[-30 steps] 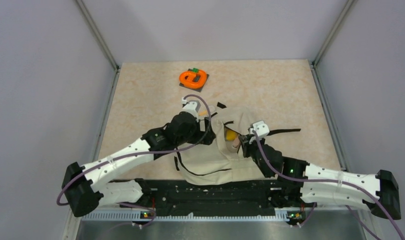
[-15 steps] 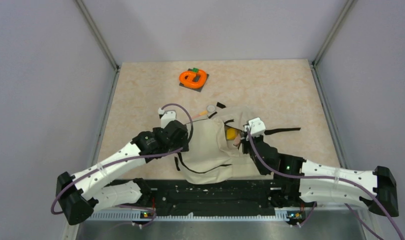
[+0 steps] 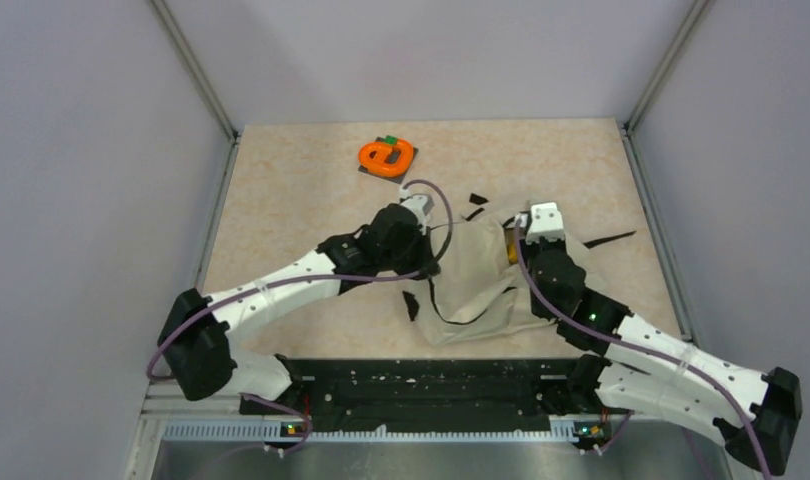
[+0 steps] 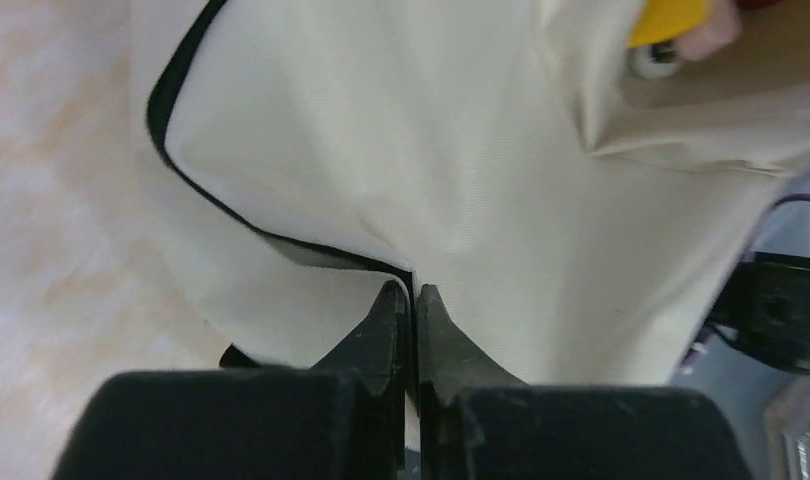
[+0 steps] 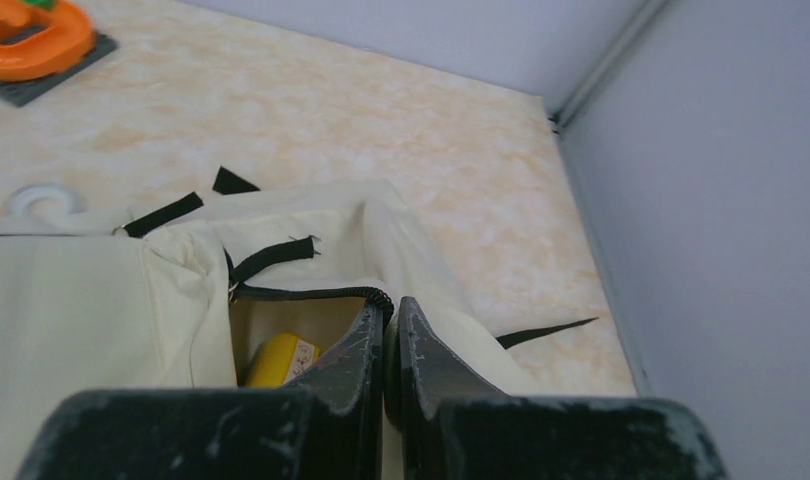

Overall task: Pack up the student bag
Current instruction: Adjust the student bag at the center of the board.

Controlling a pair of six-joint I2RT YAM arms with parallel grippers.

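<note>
Top external, arms angled inward, left claw (image 4: 406, 296) and right claw (image 5: 391, 312) clamped tight on student bag (image 3: 473, 272)

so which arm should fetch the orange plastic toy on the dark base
Left, likely: left gripper is nearer the orange toy, though pinching the cream fabric backpack; right gripper holds its zip rim.

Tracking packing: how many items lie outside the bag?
2: orange plastic toy near the far edge; small white ring beside the cream fabric backpack. More may be hidden.
</note>
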